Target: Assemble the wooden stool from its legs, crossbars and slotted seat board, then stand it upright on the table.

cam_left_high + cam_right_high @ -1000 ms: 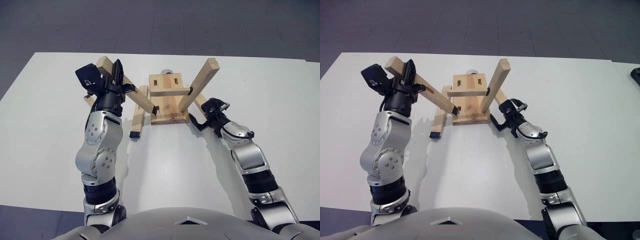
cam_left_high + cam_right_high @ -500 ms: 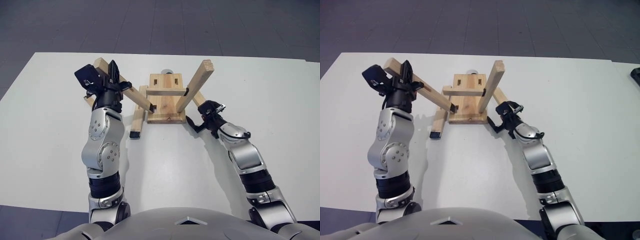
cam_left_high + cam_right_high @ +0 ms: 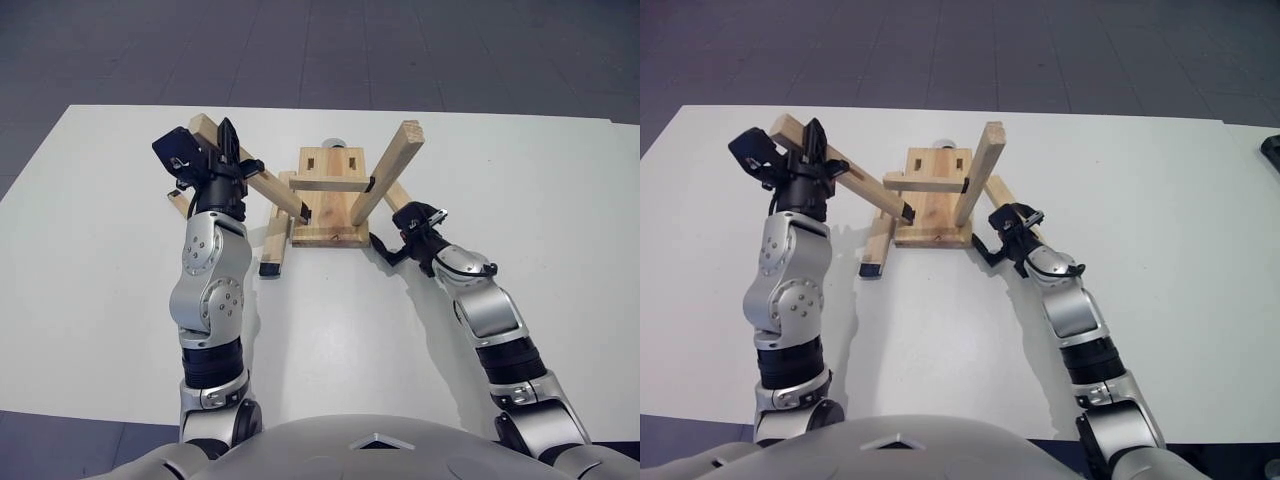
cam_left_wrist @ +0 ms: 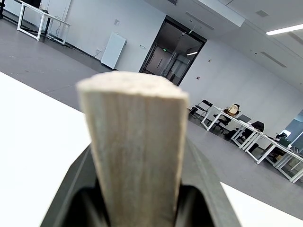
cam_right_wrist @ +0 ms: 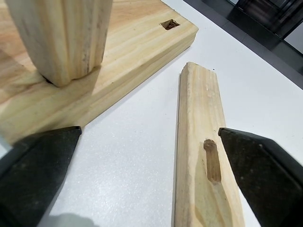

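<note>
Surface (image 3: 100, 250): white table top; carries all the stool parts.
Seat board (image 3: 330, 215): slotted pine board lying flat, mid-surface and towards the far edge, between the two arms.
Standing leg (image 3: 390, 170): foot set in the seat board's right side, top leaning out to the right.
Held leg (image 3: 265, 185): raised off the surface at a slant, its upper end to the left; the lower end is on the seat board, at its near left slot.
Loose leg, left (image 3: 275, 235): flat on the surface, just left of the seat board, under the held leg.
Loose leg, right (image 5: 199, 156): flat on the surface beside the seat board's right edge, apart from it.
Crossbar (image 3: 330, 184): runs level from the standing leg leftward above the seat board; whether it meets the held leg cannot be told.
Left gripper (image 3: 225, 165): raised over the left of the surface, jaws clamped on the held leg.
Right gripper (image 3: 392, 232): low at the seat board's near right corner, jaws apart, with the right loose leg's end between them.
</note>
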Controlling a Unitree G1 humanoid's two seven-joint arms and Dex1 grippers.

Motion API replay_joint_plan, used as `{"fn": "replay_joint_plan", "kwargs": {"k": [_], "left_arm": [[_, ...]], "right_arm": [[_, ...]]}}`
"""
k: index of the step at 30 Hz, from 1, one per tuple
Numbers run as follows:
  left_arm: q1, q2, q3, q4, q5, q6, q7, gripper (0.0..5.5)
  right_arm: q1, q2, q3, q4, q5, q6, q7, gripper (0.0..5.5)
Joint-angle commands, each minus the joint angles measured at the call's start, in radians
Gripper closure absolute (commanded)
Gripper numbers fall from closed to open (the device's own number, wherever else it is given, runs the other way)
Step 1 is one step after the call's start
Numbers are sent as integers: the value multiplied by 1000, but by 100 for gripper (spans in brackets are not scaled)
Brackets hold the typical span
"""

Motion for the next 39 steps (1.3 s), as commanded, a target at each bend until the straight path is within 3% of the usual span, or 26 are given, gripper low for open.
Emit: {"fn": "replay_joint_plan", "kwargs": {"k": [1, 10, 21, 30, 39], "left_arm": [[57, -28, -56, 38, 21, 62, -17, 447], [128, 28, -75, -25, 51, 139, -34, 447], [38, 99, -132, 48, 157, 218, -78, 447], [70, 137, -183, 130, 244, 174, -136, 447], [100, 165, -245, 168, 324, 116, -162, 444]], "right_arm": [[-8, 8, -7, 3, 0, 17, 1, 10], [12, 18, -18, -13, -4, 31, -11, 10], [4, 53, -46, -22, -11, 23, -65, 10], [-102, 94, -220, -46, 6, 27, -220, 10], [-246, 150, -347, -295, 129, -21, -260, 10]]}}
